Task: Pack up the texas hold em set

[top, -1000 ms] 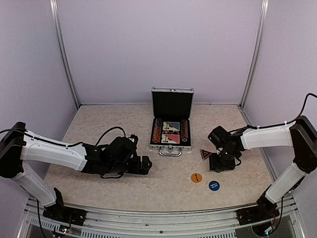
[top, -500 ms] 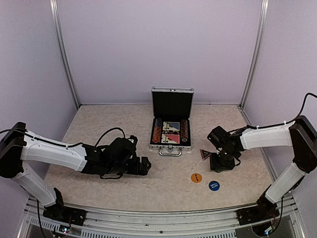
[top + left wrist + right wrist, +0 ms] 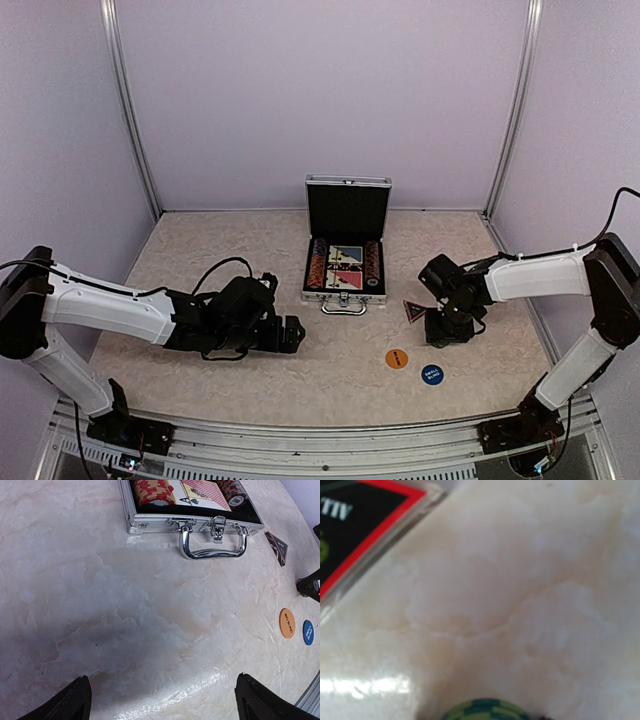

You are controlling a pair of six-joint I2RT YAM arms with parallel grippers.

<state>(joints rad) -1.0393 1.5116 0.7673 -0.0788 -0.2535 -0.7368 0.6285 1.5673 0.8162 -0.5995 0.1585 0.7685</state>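
Sitting where: silver case is mid-table toward the back wall, open, handle facing the arms.
Inside the case: red chips in the left slot, cards in the middle, red chips with a dark one at the front end on the right.
Loose bits: triangular marker lies just right of the case. Orange disc and blue disc are nearer the arms, close together but not touching.
Left gripper: low over the table, front-left of the case and well apart from it.
Right gripper: down just beside the marker.
Top cam only: upright lid w/ black lining, plus both arms in full.
Left wrist cam only: its own fingers spread wide, which the top cam can't show. Also the latch above the handle and print on both discs, "BIG BLIND" and "SMALL BLIND".
Right wrist cam only: super close and blurry. Marker corner w/ red border top left, rim of a green chip at the bottom edge.
Right jaws: spread or pinching that chip? Can't tell from any cam.
Surface: beige marbled tabletop, a bit glossy.
Room: pale lilac walls, alu posts in the back corners, metal rail along the near edge.
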